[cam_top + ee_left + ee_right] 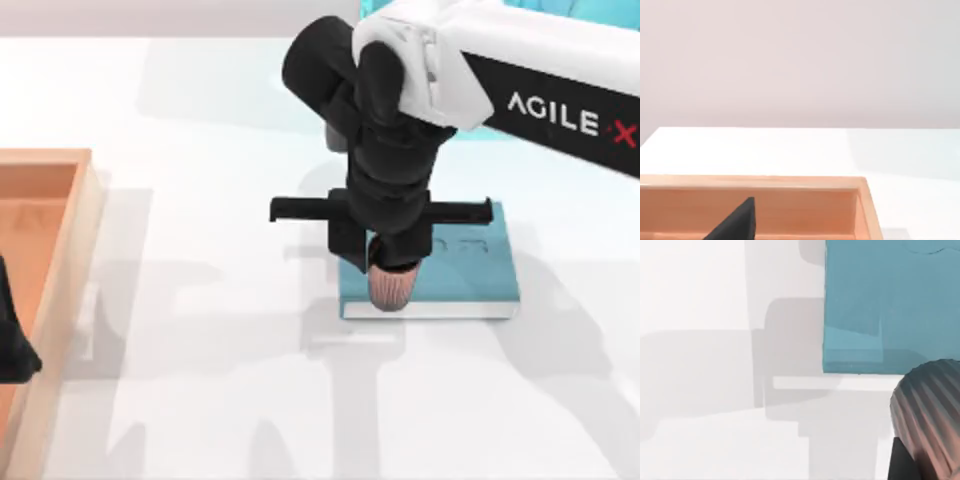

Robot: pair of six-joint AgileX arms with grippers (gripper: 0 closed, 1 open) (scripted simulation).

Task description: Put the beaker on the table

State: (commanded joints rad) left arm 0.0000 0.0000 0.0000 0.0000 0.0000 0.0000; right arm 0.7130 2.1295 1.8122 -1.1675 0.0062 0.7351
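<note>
Right gripper [390, 262] closed on the beaker [391, 287], held upright from above, fingers clamped near the rim; ribbed reddish wall hung out below the fingertips. Beaker carried over the near edge of the teal book [470, 275], seemingly lifted off it, though contact with the cover could not be told for sure. White table [250, 390] lay just to the near side of the gripper.

Risks, as judged:
- Book edge sat right under the load. Lowered straight down from here, the base could catch the lip and tip the beaker.
- Grip high on a narrow ribbed cup; a quick swing might let it pivot or slip between the fingers.
- Released while still high, likely to bounce or roll.

Room for moving:
- Broad bare table on the near side of the gripper and off toward the orange tray [60, 240]; tray well apart, no crowding.
- Book just behind and to the right of the load, the only close edge.
- Left gripper [12, 345] parked over the tray, far off, fingers not readable.
</note>
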